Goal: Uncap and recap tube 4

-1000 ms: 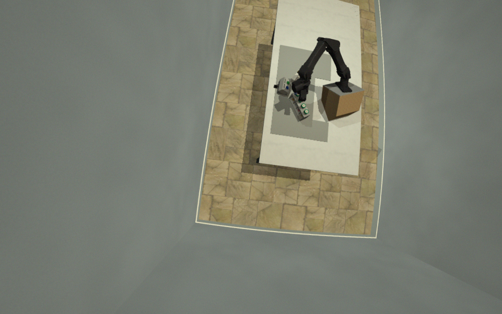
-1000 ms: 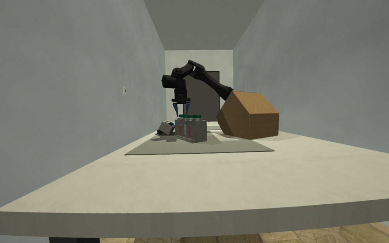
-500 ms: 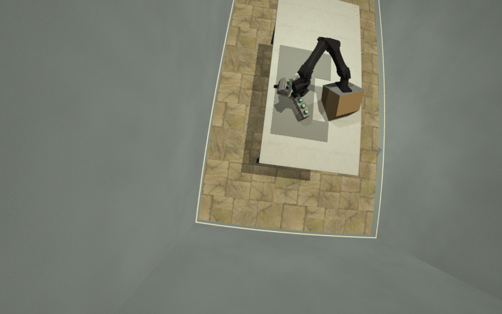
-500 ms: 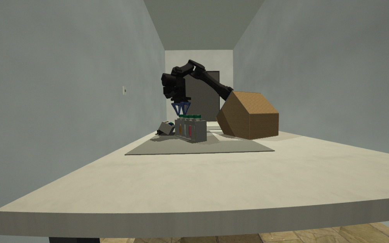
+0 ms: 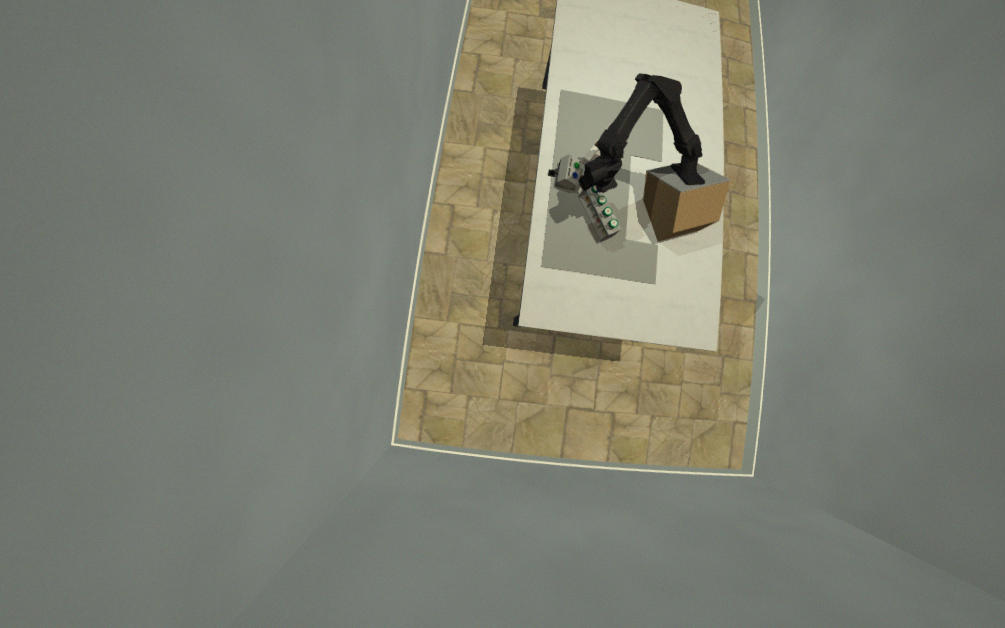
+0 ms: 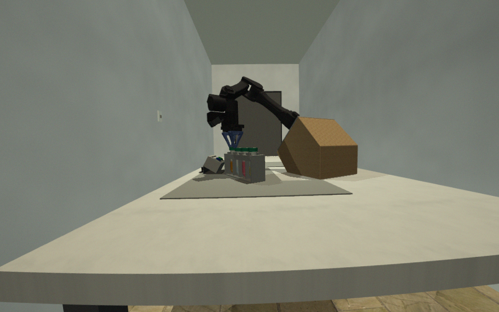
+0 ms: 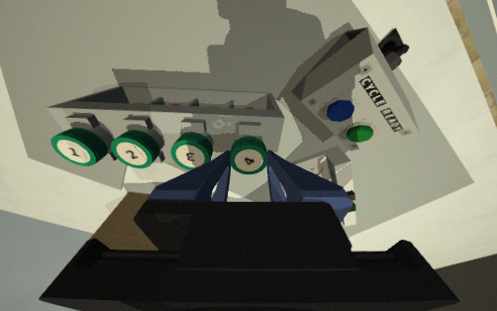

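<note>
The decapping station point(image 7: 170, 129) holds four tubes with green caps marked 1 point(image 7: 74, 148), 2 point(image 7: 133, 151), 3 point(image 7: 190, 153) and 4 point(image 7: 248, 155). My gripper point(image 7: 248, 155) reaches down over the right end of the station, and its blue fingers are shut on cap 4 from both sides. Cap 4 sits on tube 4. In the exterior view the gripper point(image 6: 233, 144) stands straight above the station point(image 6: 244, 166). The cap tray point(image 7: 190, 103) lies behind the station, its nests mostly hidden. The sloping desk carries the blue CYCLE key point(image 7: 340, 110) and the green READY key point(image 7: 359, 133).
A brown box point(image 6: 318, 148) carries the arm's base, right of the station. The key desk point(image 6: 213, 163) stands close to the station's end. A grey mat point(image 6: 254, 187) lies under the equipment.
</note>
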Available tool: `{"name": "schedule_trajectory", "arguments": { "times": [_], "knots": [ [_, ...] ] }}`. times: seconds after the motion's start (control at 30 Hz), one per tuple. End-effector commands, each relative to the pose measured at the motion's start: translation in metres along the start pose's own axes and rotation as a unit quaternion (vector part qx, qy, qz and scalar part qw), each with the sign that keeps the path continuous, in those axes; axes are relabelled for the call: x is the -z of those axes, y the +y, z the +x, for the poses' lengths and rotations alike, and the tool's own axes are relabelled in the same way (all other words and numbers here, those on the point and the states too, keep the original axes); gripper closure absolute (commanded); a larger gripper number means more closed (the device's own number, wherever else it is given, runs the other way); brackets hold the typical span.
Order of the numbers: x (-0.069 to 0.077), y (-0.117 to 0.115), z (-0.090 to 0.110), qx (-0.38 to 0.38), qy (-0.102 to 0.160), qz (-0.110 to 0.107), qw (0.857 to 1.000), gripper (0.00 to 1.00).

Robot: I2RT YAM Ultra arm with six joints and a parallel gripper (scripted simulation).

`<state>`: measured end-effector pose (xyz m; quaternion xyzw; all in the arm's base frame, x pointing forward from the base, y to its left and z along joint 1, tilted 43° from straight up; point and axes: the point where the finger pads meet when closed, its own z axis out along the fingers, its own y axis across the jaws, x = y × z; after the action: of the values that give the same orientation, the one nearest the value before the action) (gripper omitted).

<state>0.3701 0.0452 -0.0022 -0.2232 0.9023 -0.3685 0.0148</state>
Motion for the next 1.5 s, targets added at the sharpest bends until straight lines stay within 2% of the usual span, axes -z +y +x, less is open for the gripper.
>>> {"name": "schedule_trajectory", "arguments": {
  "times": [0.0,0.37,0.4,0.57,0.67,0.83,1.0,1.03,1.13,1.2,1.3,1.33,1.37,1.43,1.47],
  "knots": [
    [0.016,0.002,-0.007,-0.012,-0.024,-0.002,1.000,1.00],
    [0.016,0.002,-0.007,-0.012,-0.024,-0.002,1.000,1.00],
    [0.023,-0.001,-0.010,-0.014,-0.026,-0.003,1.000,1.00],
    [0.038,-0.001,-0.009,-0.014,-0.026,-0.003,1.000,1.00],
    [0.039,0.001,-0.009,-0.011,-0.023,-0.003,1.000,1.00],
    [0.056,-0.001,-0.008,-0.014,-0.026,-0.004,1.000,1.00],
    [0.055,-0.001,-0.008,-0.014,-0.025,-0.003,1.000,1.00],
    [0.046,-0.003,0.011,-0.044,-0.008,0.000,0.999,1.00],
    [0.042,-0.022,0.027,-0.181,-0.013,0.000,0.983,1.00],
    [0.042,-0.022,0.027,-0.181,-0.013,0.000,0.983,1.00],
    [0.041,-0.037,0.047,-0.292,-0.012,-0.002,0.956,1.00],
    [0.044,-0.034,0.045,-0.298,-0.018,-0.002,0.954,1.00],
    [0.041,-0.042,0.053,-0.341,-0.013,-0.002,0.940,1.00],
    [0.041,-0.047,0.060,-0.381,-0.013,-0.002,0.924,1.00],
    [0.040,-0.052,0.067,-0.415,-0.012,-0.003,0.910,1.00]
  ]
}}
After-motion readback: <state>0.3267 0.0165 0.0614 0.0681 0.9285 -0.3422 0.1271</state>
